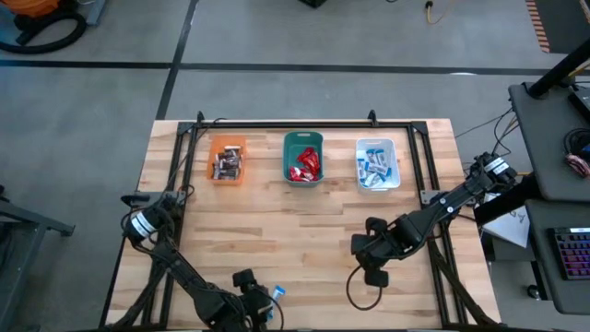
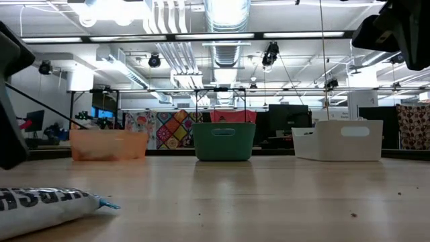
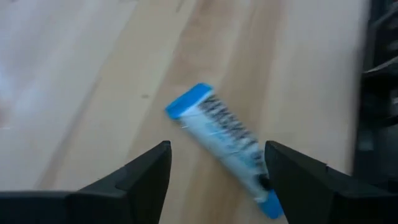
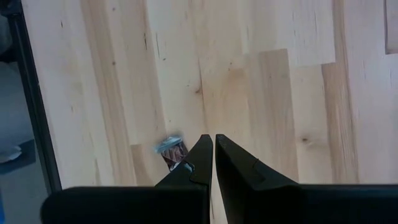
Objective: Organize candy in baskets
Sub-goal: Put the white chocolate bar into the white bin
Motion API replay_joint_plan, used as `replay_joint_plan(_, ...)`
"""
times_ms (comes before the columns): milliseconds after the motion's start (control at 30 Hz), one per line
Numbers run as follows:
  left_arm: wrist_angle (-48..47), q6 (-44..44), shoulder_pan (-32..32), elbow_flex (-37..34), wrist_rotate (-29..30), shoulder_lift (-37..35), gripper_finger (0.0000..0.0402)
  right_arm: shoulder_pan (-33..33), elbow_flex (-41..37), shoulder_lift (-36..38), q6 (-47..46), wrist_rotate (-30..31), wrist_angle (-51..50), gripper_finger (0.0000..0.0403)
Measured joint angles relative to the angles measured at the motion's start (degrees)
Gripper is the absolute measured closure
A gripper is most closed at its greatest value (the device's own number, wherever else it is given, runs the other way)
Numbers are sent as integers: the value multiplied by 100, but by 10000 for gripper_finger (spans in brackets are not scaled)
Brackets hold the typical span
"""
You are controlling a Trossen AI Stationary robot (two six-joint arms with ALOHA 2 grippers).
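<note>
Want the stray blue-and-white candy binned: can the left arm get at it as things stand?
Probably yes: the left gripper is open right over the blue-and-white candy, which lies alone on bare table.

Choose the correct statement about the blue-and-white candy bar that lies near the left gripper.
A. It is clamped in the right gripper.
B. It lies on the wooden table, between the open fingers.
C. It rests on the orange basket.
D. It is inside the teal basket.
B: in the left wrist view the blue-and-white candy bar lies flat on the wooden table, framed by the spread fingers of the left gripper.
</note>
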State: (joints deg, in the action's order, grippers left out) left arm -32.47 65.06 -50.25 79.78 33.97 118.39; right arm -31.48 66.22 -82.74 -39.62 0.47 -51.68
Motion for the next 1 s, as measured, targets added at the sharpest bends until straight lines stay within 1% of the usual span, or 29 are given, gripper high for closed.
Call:
replay_joint_plan(100,291,-4,-23,-35,-10,-5,165,0,0,0,4,2,0,390)
replay_joint_plan(300,384,-4,-23,-64,-17,-5,169,0,0,0,-7,7,2,390)
replay_joint_plan(533,500,-5,-16,-70,-440,142,169,0,-7,0,-13,98,7,390)
replay_joint_plan(800,535,52,-3,-46,-348,377,172,0,-37,0,-26,118,7,390)
replay_joint_plan(900,503,50,-3,-43,-340,434,188,0,-48,0,-28,136,14,390)
replay_joint_plan(1000,477,-18,1,-47,-338,453,224,0,-80,0,-36,262,17,390)
